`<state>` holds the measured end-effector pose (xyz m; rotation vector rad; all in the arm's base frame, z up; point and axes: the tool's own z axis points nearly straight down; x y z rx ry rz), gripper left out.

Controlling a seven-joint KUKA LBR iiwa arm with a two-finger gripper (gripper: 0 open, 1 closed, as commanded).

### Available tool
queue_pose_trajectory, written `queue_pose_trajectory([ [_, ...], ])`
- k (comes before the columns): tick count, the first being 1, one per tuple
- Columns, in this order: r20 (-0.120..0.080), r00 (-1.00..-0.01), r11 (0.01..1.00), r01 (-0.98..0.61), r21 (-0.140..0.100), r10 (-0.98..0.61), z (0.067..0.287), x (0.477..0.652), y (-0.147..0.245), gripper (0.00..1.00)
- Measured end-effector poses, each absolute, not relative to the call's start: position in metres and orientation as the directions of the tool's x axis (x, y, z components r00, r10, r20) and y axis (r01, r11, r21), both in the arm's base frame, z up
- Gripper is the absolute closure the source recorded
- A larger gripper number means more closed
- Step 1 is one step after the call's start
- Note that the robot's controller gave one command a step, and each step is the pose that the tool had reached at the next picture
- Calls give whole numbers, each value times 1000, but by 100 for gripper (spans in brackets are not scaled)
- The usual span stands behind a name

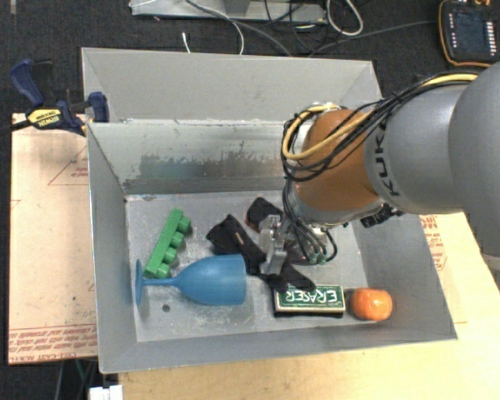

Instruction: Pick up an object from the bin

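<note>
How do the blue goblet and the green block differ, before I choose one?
The blue goblet is rounded, with bowl, stem and foot; the green block is a long studded bar. The goblet lies on its side, foot toward the left wall; the block lies flat and slanted. The goblet looks bulkier than the block. Both lie close together at the left of the bin.

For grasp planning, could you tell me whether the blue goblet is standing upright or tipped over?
Tipped over: the blue goblet lies on its side beside the green block, its foot facing left and its bowl right.
</note>
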<state>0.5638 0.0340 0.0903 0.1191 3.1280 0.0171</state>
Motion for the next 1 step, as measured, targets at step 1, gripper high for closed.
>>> queue_pose_trajectory([
  [1, -4, -997, 997, 76, 11, 76, 121, 562, 34, 100],
])
